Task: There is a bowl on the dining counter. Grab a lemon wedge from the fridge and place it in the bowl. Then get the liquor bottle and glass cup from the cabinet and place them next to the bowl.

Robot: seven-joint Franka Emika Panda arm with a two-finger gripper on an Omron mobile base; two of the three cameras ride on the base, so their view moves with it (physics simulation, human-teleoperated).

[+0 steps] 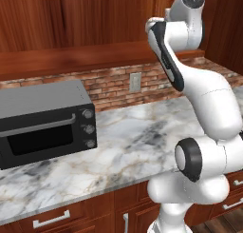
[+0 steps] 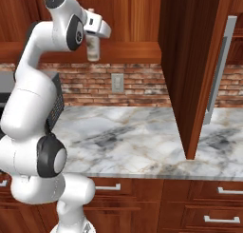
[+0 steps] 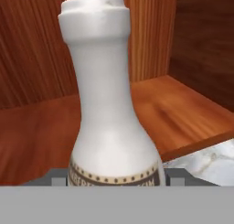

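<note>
While the liquor bottle (image 3: 107, 104) sits close up in the hand view, its pale neck rising straight and its patterned band low between the two finger tips, the gripper (image 2: 93, 46) looks clamped around the bottle's body, jaws held fairly wide by its girth. From the right base view the same bottle hangs under the hand, up at the level of the cabinet (image 2: 192, 61), whose door (image 2: 219, 68) stands swung out with its grey handle in view. Behind the bottle, the cabinet's wooden shelf (image 3: 41, 131) lies bare in the part that shows; whether the glass cup is elsewhere inside cannot be told. My reading is that the task is in its second half: the bottle has been taken in hand and seems to be just clear of the shelf or lifting from it, though I cannot tell whether its base is touching the wood. Carrying it to the dining counter and setting it beside the bowl is left, then fetching the cup. Nothing here settles whether the lemon wedge is already placed. Below, a marble counter (image 1: 137, 141) fronted with drawers carries a dark toaster oven (image 1: 45, 122), its door shut, and a brick backsplash (image 2: 118, 82) with a wall outlet (image 2: 116, 82) runs behind.
</note>
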